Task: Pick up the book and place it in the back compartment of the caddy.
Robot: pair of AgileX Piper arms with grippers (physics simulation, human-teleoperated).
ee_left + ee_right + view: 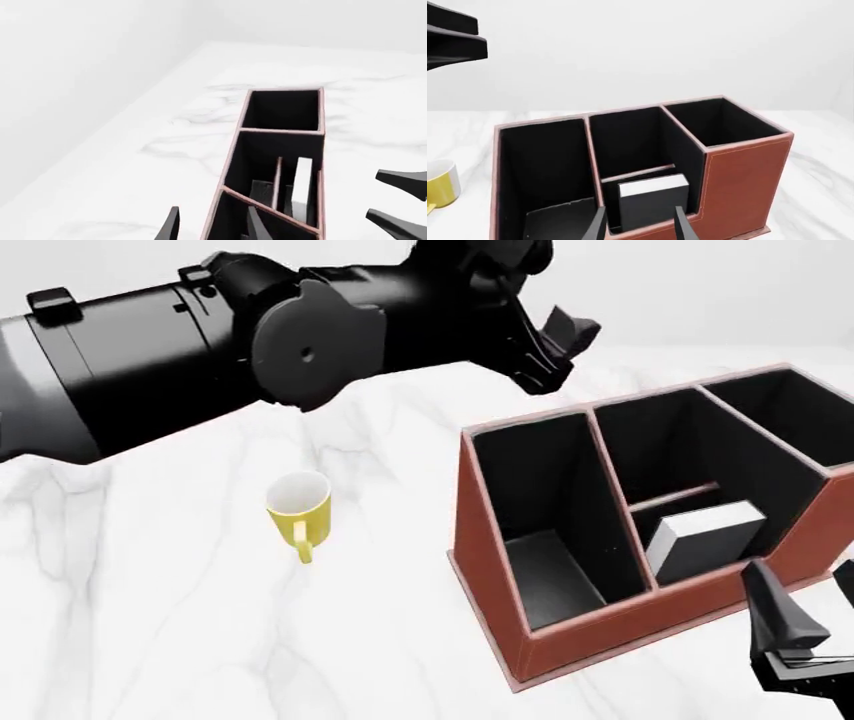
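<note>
1. The left arm (200, 345) spans high above the caddy (587, 610); its gripper (561, 340) hangs with fingers spread, holding nothing.
2. The book (701, 535) stands upright in the caddy's small middle cell, white page edges up.
3. The right gripper (639, 225), fingers parted and empty, hovers near the caddy's low wall.
4. A yellow mug (299, 508) stands well apart.

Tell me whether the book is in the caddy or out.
In. The book stands in the caddy's small middle cell, white page edges showing, no gripper holding it.

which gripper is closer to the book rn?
Right. The right gripper sits open just outside the caddy's low wall by the book; the left gripper hangs open above the caddy.
</note>
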